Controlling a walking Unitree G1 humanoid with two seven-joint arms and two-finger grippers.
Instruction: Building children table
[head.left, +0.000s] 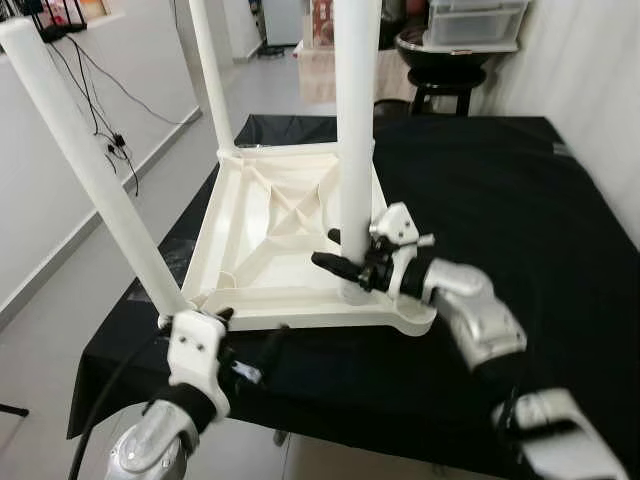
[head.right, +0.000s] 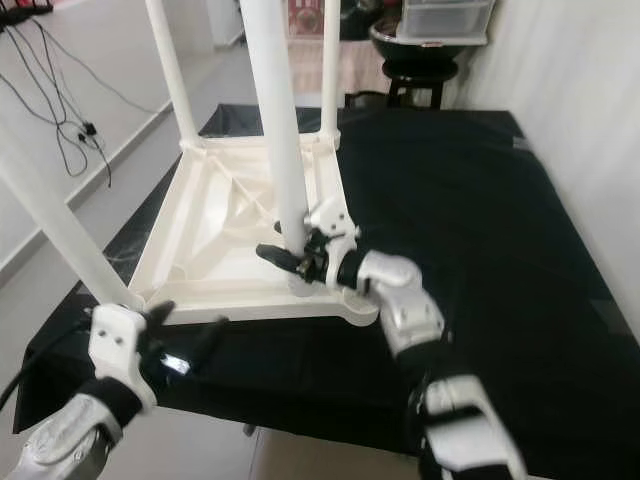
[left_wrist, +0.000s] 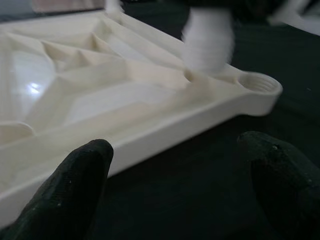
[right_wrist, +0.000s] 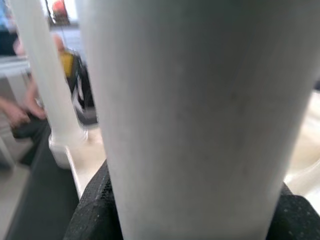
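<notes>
Fingers of our right gripper (head.left: 345, 268) clench the leg (head.left: 357, 120) beside the empty socket (left_wrist: 259, 83); our left gripper (left_wrist: 175, 190) gapes, so misalignment risks cross-threading.

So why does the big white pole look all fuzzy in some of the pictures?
In the left wrist view the table leg is smeared, likely from motion, while the tabletop beside it is sharper with a small glare spot; in the right wrist view the leg sits so near the lens that it and the black fingers are soft; both eye views are fairly sharp.
</notes>
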